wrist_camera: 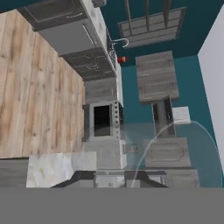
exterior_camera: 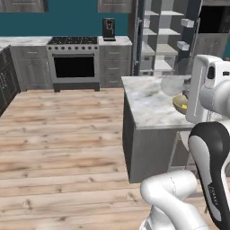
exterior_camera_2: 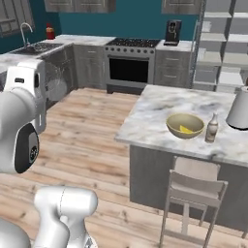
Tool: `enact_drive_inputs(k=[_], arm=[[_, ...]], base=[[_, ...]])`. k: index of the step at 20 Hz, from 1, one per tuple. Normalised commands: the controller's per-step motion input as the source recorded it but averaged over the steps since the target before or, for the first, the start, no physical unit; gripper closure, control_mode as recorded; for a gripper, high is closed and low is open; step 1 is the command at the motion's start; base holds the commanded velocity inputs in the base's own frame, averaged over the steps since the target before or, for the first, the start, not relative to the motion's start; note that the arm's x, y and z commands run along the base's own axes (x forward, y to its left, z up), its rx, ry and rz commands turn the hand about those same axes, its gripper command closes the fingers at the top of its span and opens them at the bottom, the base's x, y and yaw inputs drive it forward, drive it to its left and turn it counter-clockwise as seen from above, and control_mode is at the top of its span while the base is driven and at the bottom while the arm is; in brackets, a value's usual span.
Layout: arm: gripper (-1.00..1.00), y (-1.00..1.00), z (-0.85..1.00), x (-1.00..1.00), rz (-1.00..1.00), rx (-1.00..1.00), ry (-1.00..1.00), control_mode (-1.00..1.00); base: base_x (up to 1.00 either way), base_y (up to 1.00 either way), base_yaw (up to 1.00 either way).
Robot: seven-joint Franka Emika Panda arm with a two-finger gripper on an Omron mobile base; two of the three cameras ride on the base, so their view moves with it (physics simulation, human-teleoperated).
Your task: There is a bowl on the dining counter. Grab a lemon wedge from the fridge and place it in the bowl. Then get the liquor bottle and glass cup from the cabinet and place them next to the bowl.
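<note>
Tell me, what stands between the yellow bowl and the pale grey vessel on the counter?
A small bottle, close beside the bowl, with the grey vessel farther right on the counter; the right base view shows it.

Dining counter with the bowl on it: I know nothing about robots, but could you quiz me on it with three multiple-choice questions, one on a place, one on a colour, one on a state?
1. Where does the liquor bottle stand?
A. On the floor
B. On the dining counter, right beside the bowl
C. On the stove

2. What colour is the lemon wedge in the bowl?
A. Yellow
B. Green
C. Red

3. How is the liquor bottle placed?
A. Lying on its side
B. Upside down
C. Upright

Answers:
1 B: in the right base view the liquor bottle stands on the dining counter, close beside the bowl.
2 A: the lemon wedge shows as a yellow piece inside the bowl.
3 C: the bottle's neck points straight up.
</note>
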Motion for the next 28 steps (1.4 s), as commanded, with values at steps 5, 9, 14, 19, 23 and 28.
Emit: enact_drive_inputs(k=[5,9,14,19,23,28], arm=[[1.0,0.0,0.0,0.0,0.0,0.0,0.0,1.0],[1.0,0.0,0.0,0.0,0.0,0.0,0.0,1.0],[1.0,0.0,0.0,0.0,0.0,0.0,0.0,1.0],[1.0,0.0,0.0,0.0,0.0,0.0,0.0,1.0],[1.0,0.0,0.0,0.0,0.0,0.0,0.0,1.0],[1.0,-0.02,-0.05,0.12,-0.04,0.03,0.07,-1.0]], base=[[0.39,-0.45,-0.08],[0.74,-0.01,-0.15],[0.81,0.05,-0.23],[0.82,0.0,-0.27],[0.7,0.0,-0.28],[0.29,0.0,-0.12]])
